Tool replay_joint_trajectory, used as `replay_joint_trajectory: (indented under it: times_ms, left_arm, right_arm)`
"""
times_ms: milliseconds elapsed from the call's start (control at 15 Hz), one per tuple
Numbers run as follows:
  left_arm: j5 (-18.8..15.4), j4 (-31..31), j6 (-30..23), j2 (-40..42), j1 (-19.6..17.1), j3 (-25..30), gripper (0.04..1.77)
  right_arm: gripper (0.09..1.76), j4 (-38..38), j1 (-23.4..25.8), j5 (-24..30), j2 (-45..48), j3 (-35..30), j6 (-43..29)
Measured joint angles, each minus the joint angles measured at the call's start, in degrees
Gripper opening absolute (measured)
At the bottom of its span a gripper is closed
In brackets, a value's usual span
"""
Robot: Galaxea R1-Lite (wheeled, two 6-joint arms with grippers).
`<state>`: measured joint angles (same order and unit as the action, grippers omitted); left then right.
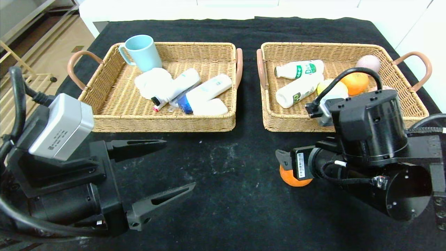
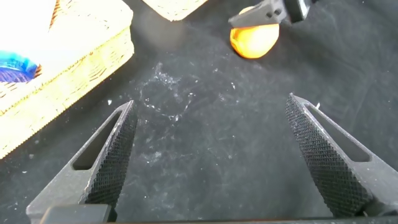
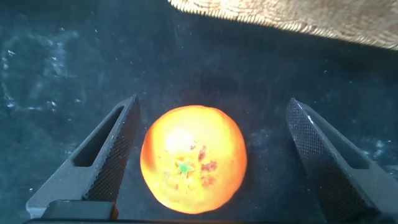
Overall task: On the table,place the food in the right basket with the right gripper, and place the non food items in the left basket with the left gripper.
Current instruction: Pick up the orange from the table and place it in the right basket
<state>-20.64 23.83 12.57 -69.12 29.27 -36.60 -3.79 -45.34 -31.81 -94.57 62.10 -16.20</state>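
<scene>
The right hand (image 3: pixel 208 162) straddles the orange (image 3: pixel 193 158), fingers apart; the left hand (image 1: pixel 156 167) hovers spread.

The bulky black cabled left gripper (image 1: pixel 158 169) is showing two long, pointed black fingers (image 1: pixel 137 146) with slotted cut-outs and cross-hatched inner pads. A light grey rounded camera box (image 1: pixel 62 126) is sitting on its wrist, thick black cables looping behind. The black right gripper (image 3: pixel 211 162) is showing matching textured fingers (image 3: pixel 109 155); its arm is wearing a round black housing (image 1: pixel 374 130), small screws, a white barcode label (image 1: pixel 300 165) and a curving black cable (image 1: pixel 343 78).
</scene>
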Motion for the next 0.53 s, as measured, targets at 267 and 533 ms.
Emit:
replay_joint_trajectory:
  times_ms: [267,533]
  left_arm:
    - [-0.06,0.01,-0.17,0.82,0.00,-0.11,1.72]
    - [-0.15,0.09,-0.17,1.45,0.00,-0.20,1.72]
  right_arm:
    - [1.71,-0.04,-0.06,0.00,-1.29,0.00,-1.35]
    - [1.71,-0.04,0.27,-0.02,-2.04,-0.02,-1.44]
